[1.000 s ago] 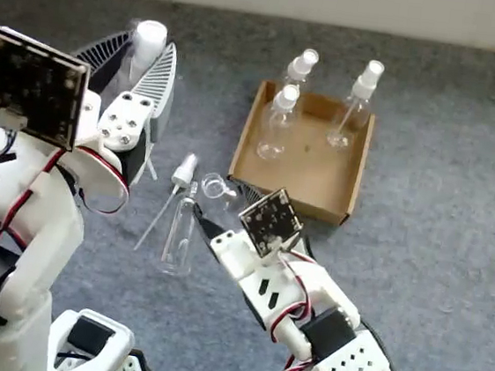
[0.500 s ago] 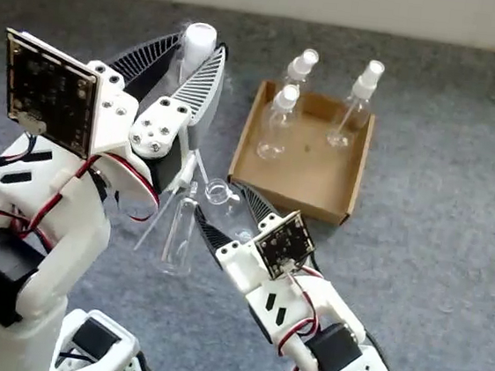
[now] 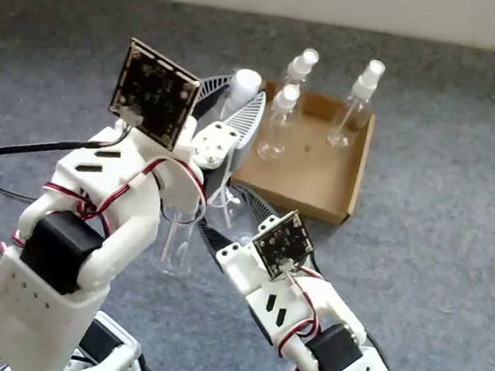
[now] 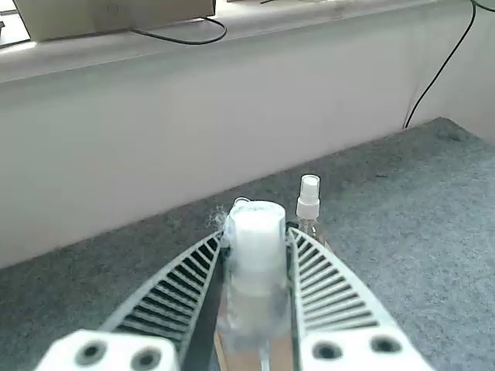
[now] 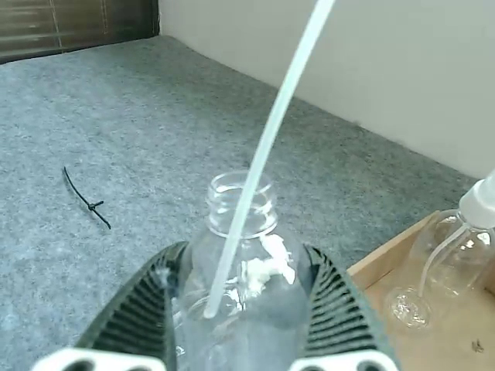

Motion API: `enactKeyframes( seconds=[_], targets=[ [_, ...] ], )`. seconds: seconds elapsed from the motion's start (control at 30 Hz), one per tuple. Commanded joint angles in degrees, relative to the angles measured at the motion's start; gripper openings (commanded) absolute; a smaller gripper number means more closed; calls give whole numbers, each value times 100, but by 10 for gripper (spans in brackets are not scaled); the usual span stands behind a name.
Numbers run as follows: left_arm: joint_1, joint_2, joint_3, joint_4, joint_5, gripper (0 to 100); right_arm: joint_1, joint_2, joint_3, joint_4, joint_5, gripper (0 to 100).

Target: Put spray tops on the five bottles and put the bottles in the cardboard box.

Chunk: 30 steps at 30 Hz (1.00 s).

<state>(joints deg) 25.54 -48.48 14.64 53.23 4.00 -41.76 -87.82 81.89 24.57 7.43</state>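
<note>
Centring matters: left gripper [image 4: 257, 233], clenched on the white plastic spray top [image 4: 255, 278], should align its dip tube [image 5: 281, 116] over the neck of the clear plastic bottle [image 5: 271, 270]; right gripper [image 5: 241, 255] grasps that bottle near the brown cardboard box [image 3: 324, 213].

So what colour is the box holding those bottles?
Brown: the cardboard box shows best in the high view.

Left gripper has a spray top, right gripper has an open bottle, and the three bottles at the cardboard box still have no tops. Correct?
No: the high view shows the three bottles at the cardboard box already wearing spray tops. The rest stands: the left gripper has a spray top, the right gripper an open bottle.
</note>
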Motion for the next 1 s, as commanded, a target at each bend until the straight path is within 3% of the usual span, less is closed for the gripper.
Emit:
enactKeyframes(
  seconds=[0.0,0.37,0.73,0.97],
  targets=[
    [31,-84,-13,-141,18,4,22,-92,-57,13,-18,4],
    [-681,-75,-1007,-97,9,4,22,-92,-40,13,-18,4],
    [-637,-75,-303,-141,26,4,22,-92,-40,13,-18,4],
    [-180,-84,-154,-114,18,4,22,-92,-40,13,-18,4]
  ],
)
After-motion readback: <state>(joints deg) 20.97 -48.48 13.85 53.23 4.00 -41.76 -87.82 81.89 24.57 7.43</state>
